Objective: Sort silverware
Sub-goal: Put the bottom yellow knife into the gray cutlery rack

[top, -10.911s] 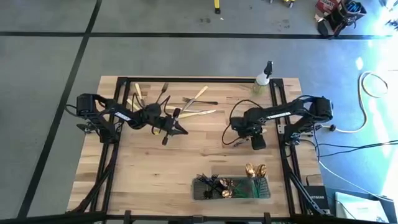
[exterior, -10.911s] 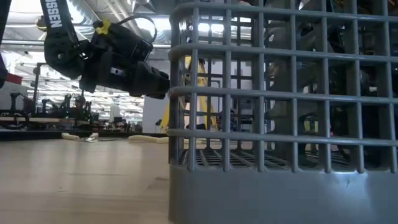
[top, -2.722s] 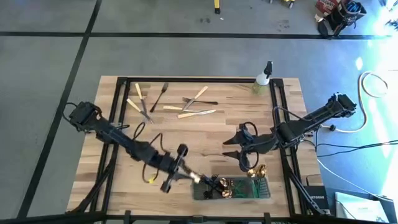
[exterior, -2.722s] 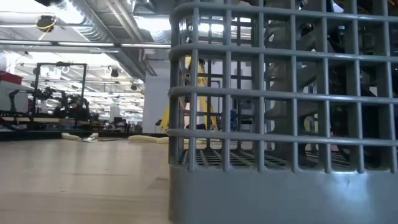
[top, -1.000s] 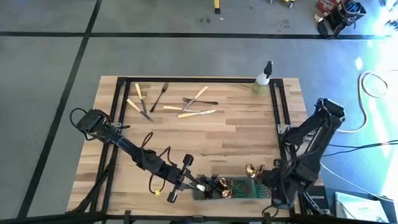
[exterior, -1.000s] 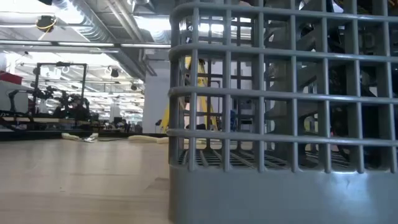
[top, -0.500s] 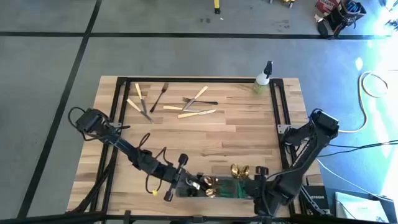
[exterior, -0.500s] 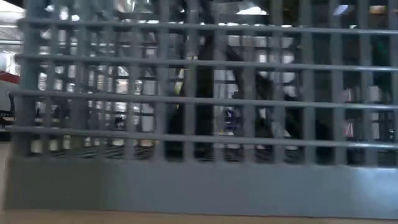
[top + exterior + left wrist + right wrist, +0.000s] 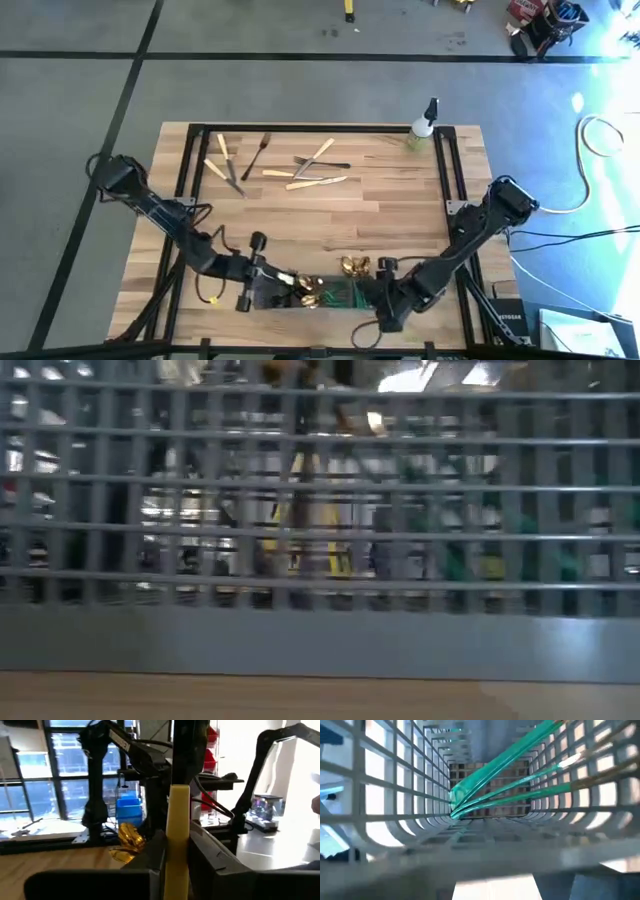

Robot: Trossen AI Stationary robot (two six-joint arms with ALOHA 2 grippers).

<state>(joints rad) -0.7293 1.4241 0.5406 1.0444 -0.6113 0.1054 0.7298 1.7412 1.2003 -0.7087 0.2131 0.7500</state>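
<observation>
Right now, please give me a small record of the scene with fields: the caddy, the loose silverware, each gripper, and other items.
caddy: grey wire-mesh caddy at table's near edge, holding gold and green-handled pieces
loose silverware: cream-handled and dark pieces lying at far left of table
left gripper: at caddy's left end, shut on a cream handle
right gripper: at caddy's right end
other: spray bottle at far right corner

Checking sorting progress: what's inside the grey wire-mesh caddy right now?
The grey wire-mesh caddy holds slim green-handled pieces leaning across one compartment, and shiny gold pieces poke up at its rim. Their working ends stick up, showing spoon bowls, but counts are unclear.
</observation>
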